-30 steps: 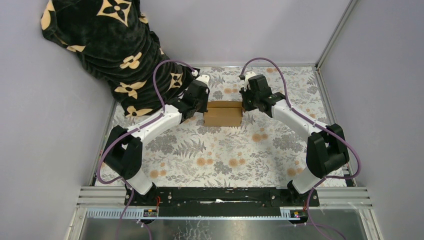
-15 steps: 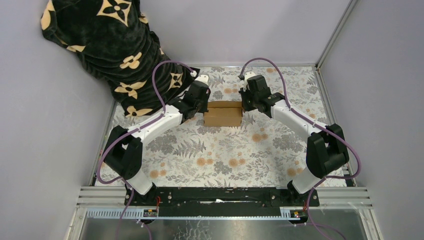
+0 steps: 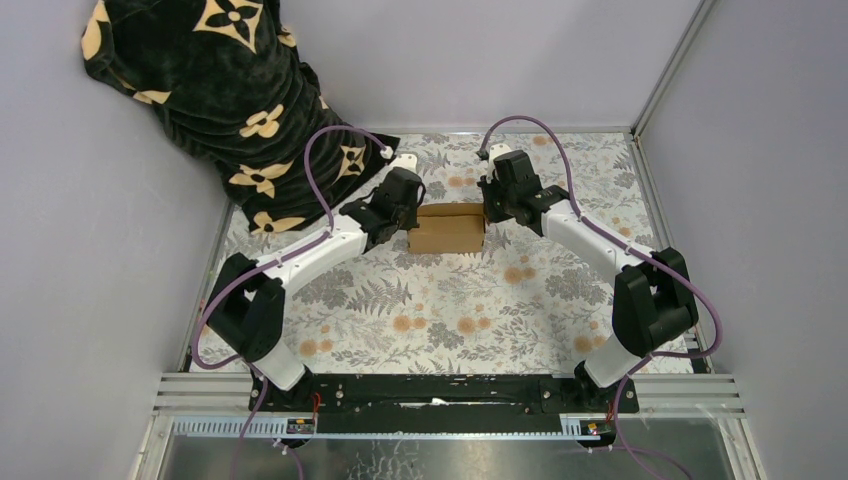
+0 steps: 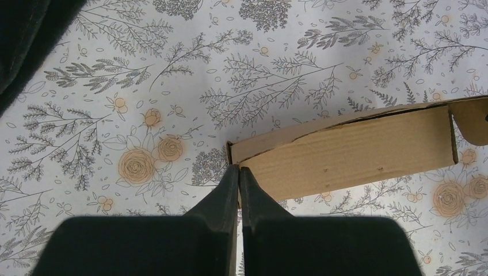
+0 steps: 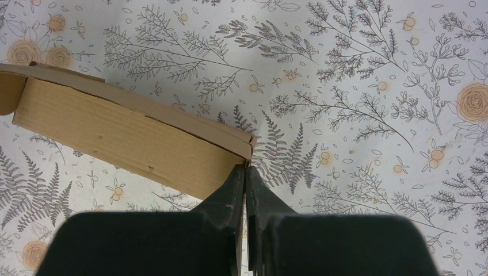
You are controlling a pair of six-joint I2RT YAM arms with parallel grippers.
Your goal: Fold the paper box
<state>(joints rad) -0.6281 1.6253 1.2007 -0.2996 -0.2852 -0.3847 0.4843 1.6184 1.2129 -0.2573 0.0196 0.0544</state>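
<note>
Table, covered with a floral cloth: in order. A black blanket with cream flowers is heaped at the far left corner, away from the work.

Left arm and right arm reach in from either side and meet at the middle of the far half of the table.

Paper box: lies flat on the cloth between the two wrists, already formed into a small rectangle, open at the top. In both wrist views a thin seam runs along the top edge, and no lid is lowered. A loose flap stands out at the end away from the left arm. Judged status: folding partly complete. Outstanding: tuck that flap and close the top.

Left gripper: fingers pressed together on the thin cardboard edge, tips at the box's left end corner.

Right gripper: likewise closed on the thin cardboard edge, tips at the right end corner.

Change against the frame a second earlier: the left wrist has shifted slightly toward the near side and its forearm lies lower. The box and right arm are unchanged.
</note>
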